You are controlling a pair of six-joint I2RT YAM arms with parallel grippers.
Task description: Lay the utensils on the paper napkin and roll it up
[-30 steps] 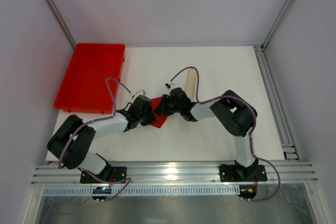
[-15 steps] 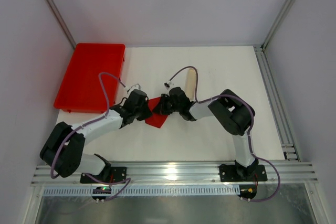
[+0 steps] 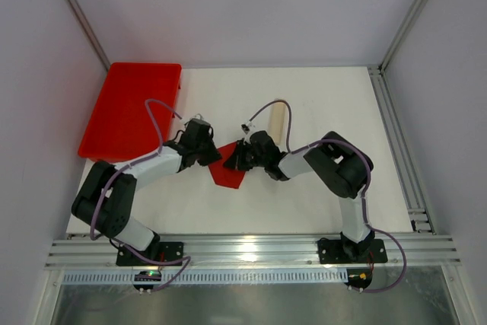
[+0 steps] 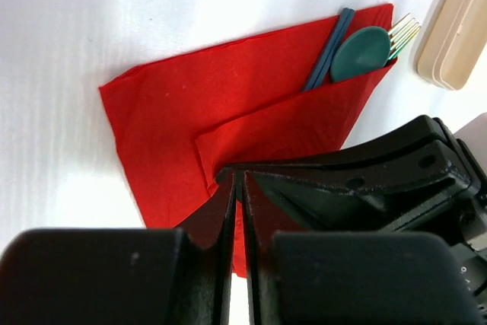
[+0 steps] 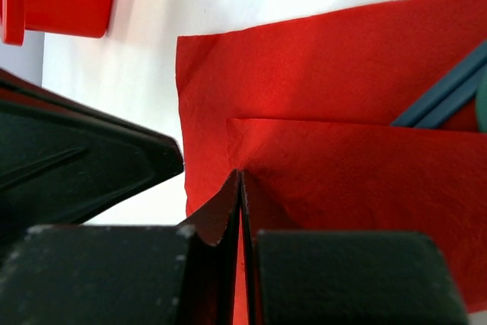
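The paper napkin point(image 3: 227, 175) lies mid-table, one flap folded over the teal utensils point(image 4: 358, 49). Their spoon bowl, a handle and the fork tines poke out at the far corner. My right gripper point(image 5: 242, 174) is shut with its tips pinching the puckered edge of that flap point(image 5: 342, 165). My left gripper point(image 4: 237, 179) hovers at the napkin's left edge, facing the right one. Only a hairline slit shows between its jaws, with nothing in them. From above, the left gripper point(image 3: 215, 159) and the right gripper point(image 3: 235, 159) nearly meet over the napkin.
A big red tray point(image 3: 129, 112) sits at the back left, close behind my left arm. A pale beige strip point(image 3: 278, 121) lies just beyond the napkin's far corner, next to the fork tines. The right arm's cable loops over it.
My left arm has drawn back toward the upper left, off the napkin, and more red sheet now shows below it. The right gripper has stayed on the flap.
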